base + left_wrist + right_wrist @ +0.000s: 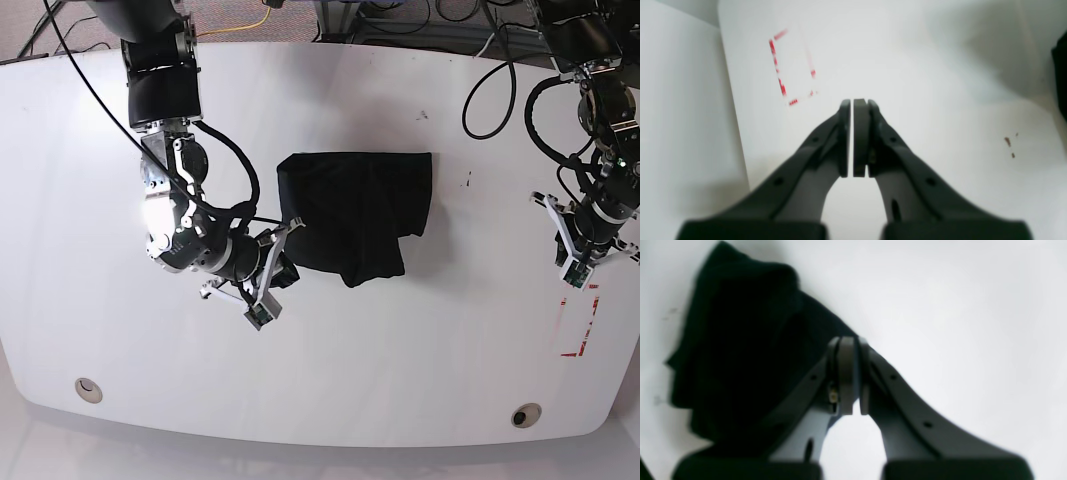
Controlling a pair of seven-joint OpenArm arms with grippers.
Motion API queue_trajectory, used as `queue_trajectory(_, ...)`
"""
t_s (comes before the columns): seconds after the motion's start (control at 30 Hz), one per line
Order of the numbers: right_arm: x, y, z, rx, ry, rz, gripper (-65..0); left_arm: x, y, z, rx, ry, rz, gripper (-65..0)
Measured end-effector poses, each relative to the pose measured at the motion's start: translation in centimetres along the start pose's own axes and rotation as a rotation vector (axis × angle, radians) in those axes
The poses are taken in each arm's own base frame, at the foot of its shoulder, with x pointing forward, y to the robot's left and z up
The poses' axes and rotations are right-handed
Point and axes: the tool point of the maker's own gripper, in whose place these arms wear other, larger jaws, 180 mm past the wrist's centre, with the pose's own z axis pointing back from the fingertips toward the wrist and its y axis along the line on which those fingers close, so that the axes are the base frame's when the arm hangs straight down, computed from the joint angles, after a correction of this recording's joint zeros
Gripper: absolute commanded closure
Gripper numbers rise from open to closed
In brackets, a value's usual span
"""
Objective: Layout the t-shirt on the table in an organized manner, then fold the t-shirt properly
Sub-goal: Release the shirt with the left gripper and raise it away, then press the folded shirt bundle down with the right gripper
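Your plain black fabric t-shirt point(355, 215) lies bunched near the middle of the glossy white worktop point(330, 400), roughly squared along its far edge, with a loose lobe hanging toward the near side. You have the right gripper point(283, 243) at the shirt's edge on the base view's left, and its jaws are pressed together; in the right wrist view the dark cloth point(740, 350) fills the space to the left of and behind the jaws, but you cannot tell from the blur whether any fabric is pinched between them. Your left gripper point(852, 103) hangs well apart from the shirt, over bare worktop point(940, 83), jaws closed on nothing, with the red dashed rectangle mark point(791, 66) just beyond its tips. Two round grommets point(88, 388) sit near the worktop's front edge.
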Motion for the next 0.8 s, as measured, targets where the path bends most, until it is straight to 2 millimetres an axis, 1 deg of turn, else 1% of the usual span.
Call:
queue_trajectory(0.17,-0.1,0.0,-0.5,-0.036,0.019,0.017,-3.0,0.0,-0.1,0.0,-0.005,-0.003,0.002,0.0)
queue_trajectory(0.33,-0.3,1.1,-1.3,-0.052,0.034,0.024,-3.0,-1.1,-0.8,0.0,-0.019,0.024,0.001,0.0)
queue_trajectory(0.47,-0.4,2.7,-2.3,-0.062,0.065,0.073,-3.0,-1.1,-0.7,0.0,-0.018,0.024,0.000,0.0)
queue_trajectory(0.57,-0.4,4.6,-3.1,-0.040,0.075,0.120,-3.0,-1.4,-1.0,0.0,-0.026,0.029,0.001,0.0)
queue_trajectory(0.67,-0.4,6.4,-3.7,-0.013,0.064,0.138,-3.0,-1.9,-1.3,0.0,-0.030,0.044,0.000,0.0)
queue_trajectory(0.8,-0.8,8.2,-4.1,0.019,0.075,0.142,-3.0,-1.8,-1.1,0.0,-0.026,0.041,0.001,0.0)
